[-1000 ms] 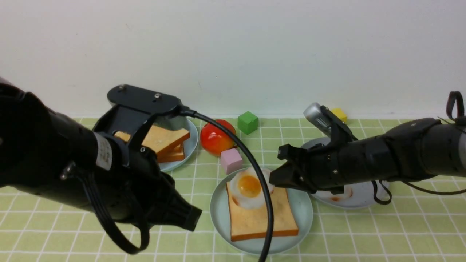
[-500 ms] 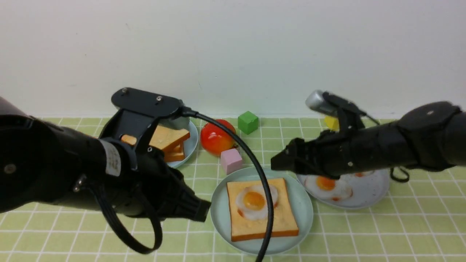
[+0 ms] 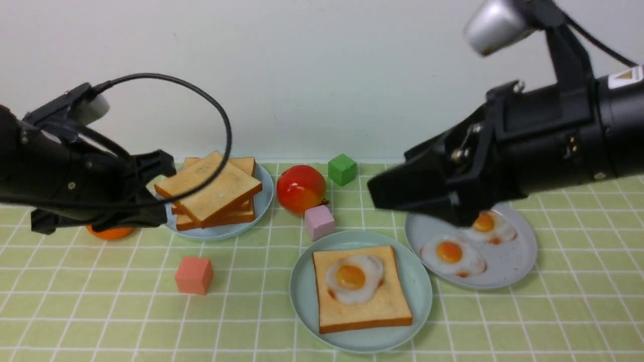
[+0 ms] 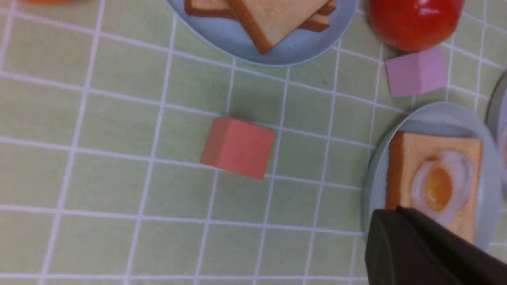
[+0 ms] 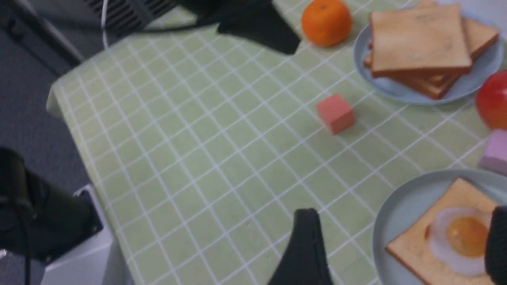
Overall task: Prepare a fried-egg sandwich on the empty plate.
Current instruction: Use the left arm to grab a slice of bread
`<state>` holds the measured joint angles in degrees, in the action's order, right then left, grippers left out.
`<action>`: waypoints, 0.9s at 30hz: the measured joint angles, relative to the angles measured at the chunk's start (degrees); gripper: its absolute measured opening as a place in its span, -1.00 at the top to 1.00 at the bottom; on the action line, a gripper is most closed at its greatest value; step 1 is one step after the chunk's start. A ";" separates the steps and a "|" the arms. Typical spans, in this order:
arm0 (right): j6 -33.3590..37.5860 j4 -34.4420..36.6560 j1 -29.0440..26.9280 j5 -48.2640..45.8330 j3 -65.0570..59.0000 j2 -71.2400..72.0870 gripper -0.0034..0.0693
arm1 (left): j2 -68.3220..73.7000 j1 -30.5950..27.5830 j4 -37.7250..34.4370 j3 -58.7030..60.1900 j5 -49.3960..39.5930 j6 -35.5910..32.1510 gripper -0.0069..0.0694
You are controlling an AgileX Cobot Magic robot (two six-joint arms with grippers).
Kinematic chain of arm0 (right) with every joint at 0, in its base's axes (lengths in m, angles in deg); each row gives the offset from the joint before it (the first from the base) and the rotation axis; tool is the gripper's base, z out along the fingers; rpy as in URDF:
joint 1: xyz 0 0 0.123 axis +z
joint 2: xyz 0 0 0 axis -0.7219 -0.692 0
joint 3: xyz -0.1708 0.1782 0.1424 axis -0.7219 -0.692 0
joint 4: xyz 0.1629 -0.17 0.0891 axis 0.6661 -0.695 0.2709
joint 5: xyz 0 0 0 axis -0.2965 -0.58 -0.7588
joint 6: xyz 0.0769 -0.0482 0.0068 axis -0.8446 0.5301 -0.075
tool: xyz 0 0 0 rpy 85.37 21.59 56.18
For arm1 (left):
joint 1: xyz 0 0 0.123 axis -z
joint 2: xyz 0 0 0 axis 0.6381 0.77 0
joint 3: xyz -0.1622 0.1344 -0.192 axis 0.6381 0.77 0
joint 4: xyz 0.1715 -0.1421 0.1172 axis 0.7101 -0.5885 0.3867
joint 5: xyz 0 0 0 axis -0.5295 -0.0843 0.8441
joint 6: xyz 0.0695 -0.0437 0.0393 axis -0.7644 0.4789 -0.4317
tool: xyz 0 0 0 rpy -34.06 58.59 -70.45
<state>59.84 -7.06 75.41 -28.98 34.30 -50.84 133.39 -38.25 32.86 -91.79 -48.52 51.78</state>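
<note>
**Left arm.** The left arm (image 3: 50, 171) is reaching in from the left edge. It is holding roughly level, well above the checked cloth (image 3: 100, 301). The left gripper (image 3: 156, 193) is pointing right, toward the toast stack (image 3: 211, 193) on the light-blue plate (image 3: 264, 198). The arm is partly hiding the orange (image 3: 109, 232), which is lying just left of that plate. You cannot tell whether the fingers are apart or together: the left wrist view is showing only one dark wedge at the frame corner.

**Right arm.** The right arm (image 3: 578, 136) is reaching in from the right edge, raised high and sloping down toward the left. The right gripper (image 3: 385, 195) is hovering above the gap between the mint-green plate (image 3: 302, 296) and the speckled plate (image 3: 518, 266). In the right wrist view its fingers (image 5: 307, 245) are standing well apart, with nothing between them.

**Task items.** The mint-green plate is sitting near the centre of the cloth, toward the near edge. One toast slice (image 3: 362, 306) is lying flat on it. The fried egg (image 3: 353, 278) is lying on the far half of that slice, yolk up and uncovered.

**Surroundings.** Two other eggs (image 3: 453, 254) are lying on the speckled plate. The right gripper is partly hiding the farther one. The tomato (image 3: 300, 188) and the pink cube (image 3: 319, 221) are sitting between the light-blue plate and the mint-green plate. The coral cube (image 3: 194, 274) is standing alone, left of the mint-green plate.
</note>
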 joint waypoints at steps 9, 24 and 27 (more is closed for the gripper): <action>-8.28 -10.55 11.14 1.03 0.00 0.00 -0.71 | 11.82 -3.98 -22.48 -0.19 6.91 -13.45 0.38; -9.60 -11.22 11.89 2.06 0.00 0.00 -0.71 | 26.28 -3.98 -40.33 -3.76 18.14 -34.74 -0.35; -9.73 -11.53 11.89 2.06 0.00 0.00 -0.70 | 27.56 -3.98 -45.73 -3.91 18.45 -39.05 -0.30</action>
<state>50.12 -18.59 87.30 -26.92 34.30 -50.84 160.95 -42.23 -12.87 -95.70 -30.07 12.73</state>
